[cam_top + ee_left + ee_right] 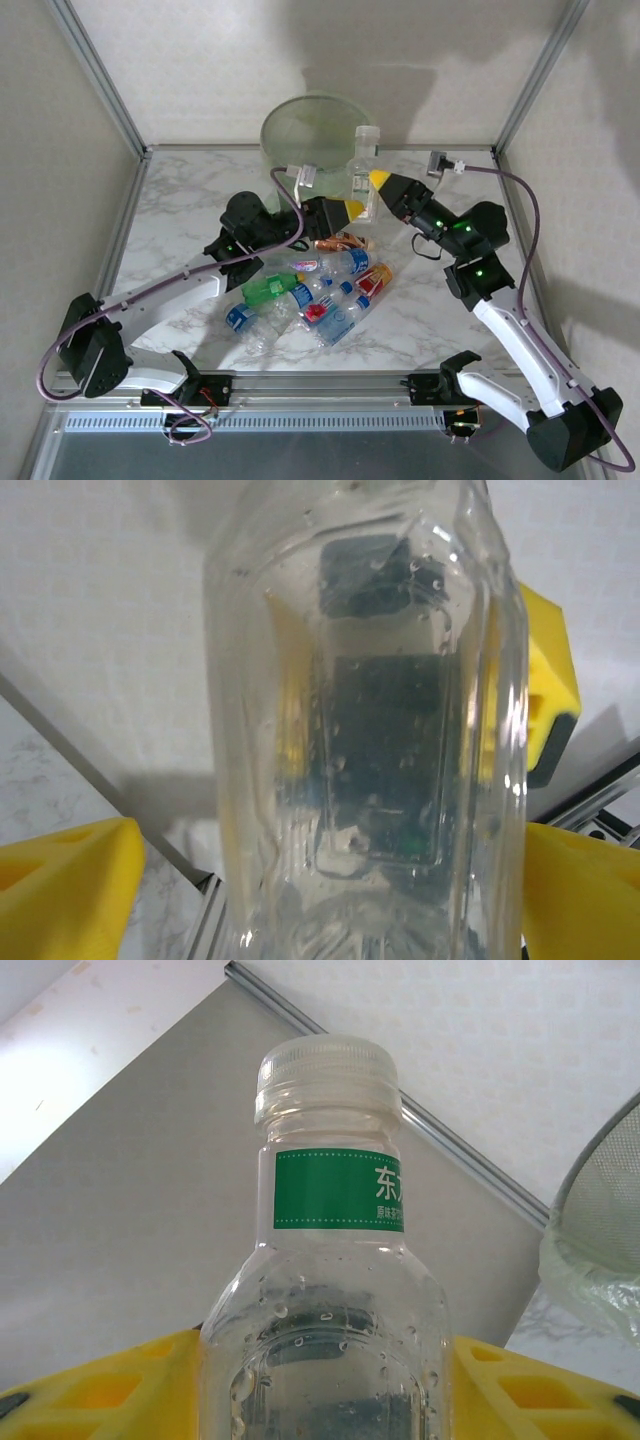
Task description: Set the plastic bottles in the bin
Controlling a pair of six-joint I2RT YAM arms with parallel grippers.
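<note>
The bin [312, 130] stands at the middle of the table's [180, 200] far edge. Just before its right side is 1 upright bottle [365, 160]. It sits between the fingers of the left gripper [356, 208], on its left, and of the right gripper [376, 181], on its right. Between the bin and the near edge, about 8 plastic bottles [315, 290] lie heaped on their sides, some across others.

My overhead camera sits high behind the near edge of the table [180, 200] and looks down and forward across all of it to the back wall [250, 60]. Both wrist cameras look very closely at one upright bottle [365, 165] from roughly opposite sides. The left faces its body, the right its neck, with the bin [600, 1230] rim alongside.
</note>
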